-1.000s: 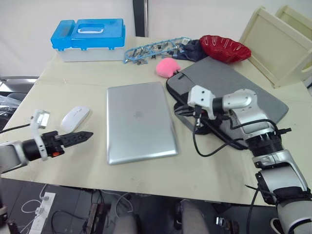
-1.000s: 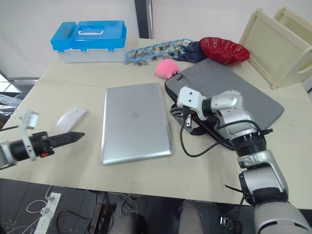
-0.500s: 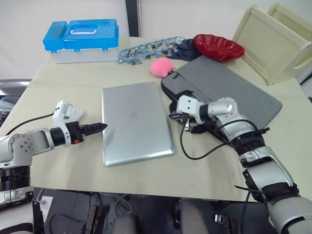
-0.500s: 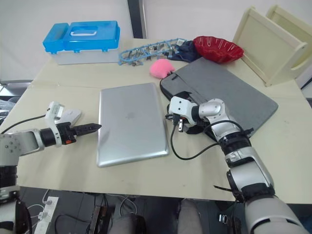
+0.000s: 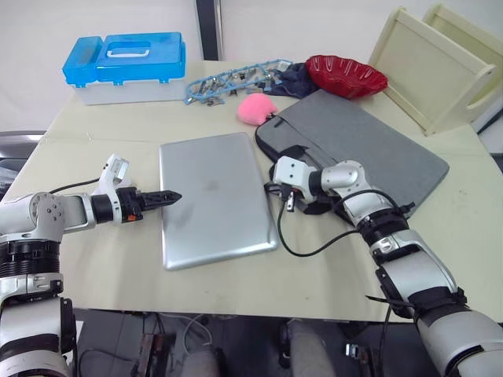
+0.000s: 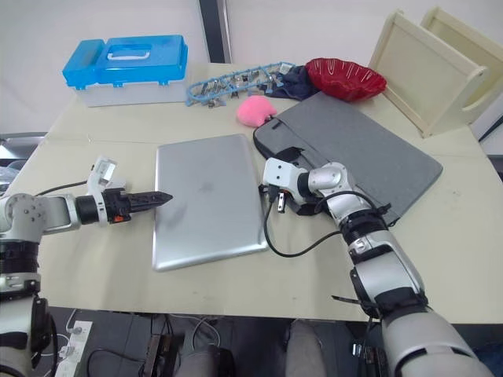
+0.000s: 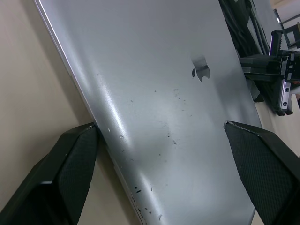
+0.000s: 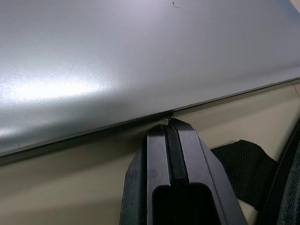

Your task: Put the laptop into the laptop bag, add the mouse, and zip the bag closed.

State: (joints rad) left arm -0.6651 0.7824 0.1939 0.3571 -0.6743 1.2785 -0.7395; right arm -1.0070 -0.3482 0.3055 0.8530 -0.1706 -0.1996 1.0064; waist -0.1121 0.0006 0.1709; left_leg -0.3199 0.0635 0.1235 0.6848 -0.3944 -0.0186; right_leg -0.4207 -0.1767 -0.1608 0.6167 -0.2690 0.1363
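now laptop [image 5: 214, 196] between parted left jaws [image 7: 159, 136], closed right jaws [image 8: 169, 125] at its edge

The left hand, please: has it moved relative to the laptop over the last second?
Yes. The left hand has moved toward the laptop, from beside the mouse to the laptop's left edge.

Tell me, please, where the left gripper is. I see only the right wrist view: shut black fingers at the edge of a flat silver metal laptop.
Observer: The left gripper is at the opposite, left edge of the laptop, and it is open.
Operator: Does it straddle that edge?
Observer: Yes. One finger is on the side of the table, the other is over the lid.
Operator: Where does the bag lie?
Observer: The flat grey fabric laptop bag lies to the robot's right of the laptop, just behind the right gripper.
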